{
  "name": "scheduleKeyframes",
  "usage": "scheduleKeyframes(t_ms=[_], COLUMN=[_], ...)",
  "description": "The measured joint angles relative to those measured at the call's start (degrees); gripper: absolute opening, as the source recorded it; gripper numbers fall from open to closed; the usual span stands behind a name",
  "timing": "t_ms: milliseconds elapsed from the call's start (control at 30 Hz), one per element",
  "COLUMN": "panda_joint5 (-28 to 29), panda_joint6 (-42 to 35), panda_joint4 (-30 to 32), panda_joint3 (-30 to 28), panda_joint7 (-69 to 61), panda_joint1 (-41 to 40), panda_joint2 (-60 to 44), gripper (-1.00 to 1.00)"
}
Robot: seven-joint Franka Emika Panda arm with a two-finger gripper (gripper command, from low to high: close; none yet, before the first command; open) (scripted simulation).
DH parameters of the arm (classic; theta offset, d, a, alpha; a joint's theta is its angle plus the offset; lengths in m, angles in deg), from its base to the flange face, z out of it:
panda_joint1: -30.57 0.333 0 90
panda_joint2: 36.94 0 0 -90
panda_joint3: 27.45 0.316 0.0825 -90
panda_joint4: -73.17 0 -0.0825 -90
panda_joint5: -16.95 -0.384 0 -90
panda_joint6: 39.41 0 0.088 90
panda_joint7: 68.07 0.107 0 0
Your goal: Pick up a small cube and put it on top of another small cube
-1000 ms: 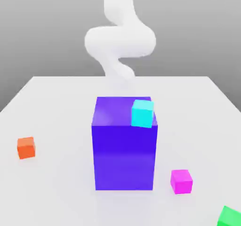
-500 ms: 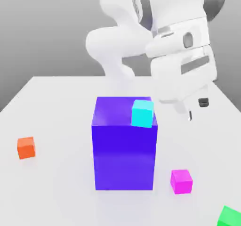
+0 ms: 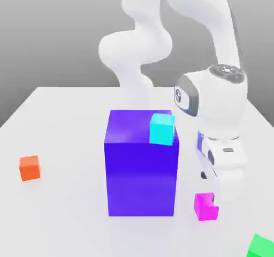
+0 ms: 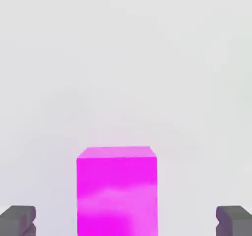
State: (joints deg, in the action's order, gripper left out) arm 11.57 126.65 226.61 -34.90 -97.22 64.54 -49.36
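The landmark is the big blue-violet block with smooth, flat faces (image 3: 141,178), upright on the pale, plain tabletop (image 3: 64,218). The small plain magenta cube (image 3: 205,209) sits on the table near the block's base, toward the exterior view's right. Above it, on that same side of the block, is the white gripper with dark fingertips (image 3: 208,187), released, its 2 fingers spread wide. In the hand view the magenta cube lies in the gap between them with room on both sides, so nothing is grasped; that spread probably serves to let the fingers pass down around the cube before closing. The small cyan cube (image 3: 161,129) rests on the block's top, at the front corner toward the exterior view's right, where the block holds it up; a careless swing of the arm could knock it off. The small orange cube (image 3: 29,168) is apart from the block, toward the exterior view's left, and the bright green cube (image 3: 261,247) is beyond the magenta one. The step in hand looks like lining up the grasp; 1 cube must then go onto another.
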Motion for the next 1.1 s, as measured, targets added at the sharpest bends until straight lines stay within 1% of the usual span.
scheduleKeyframes(t_ms=[133,167,400,533,667,767,1100], panda_joint5=[-2.5,-2.8,-2.6,0.0,2.3,2.8,1.4], panda_joint6=[5.0,5.7,5.5,1.2,-3.8,-7.6,-20.3], panda_joint4=[-1.2,-1.3,-1.3,-0.3,0.9,-3.6,-24.3], panda_joint3=[3.3,3.8,3.7,1.3,0.2,-0.1,-1.0], panda_joint7=[-1.9,-2.1,-2.0,-0.1,1.7,4.7,14.7], panda_joint1=[-2.7,-3.1,-3.1,-1.3,-0.7,-0.2,1.6], panda_joint2=[-6.4,-7.3,-7.2,-1.7,4.3,3.7,-4.4], gripper=[0.00,-1.00,-1.00,-1.00,-1.00,-1.00,-1.00])
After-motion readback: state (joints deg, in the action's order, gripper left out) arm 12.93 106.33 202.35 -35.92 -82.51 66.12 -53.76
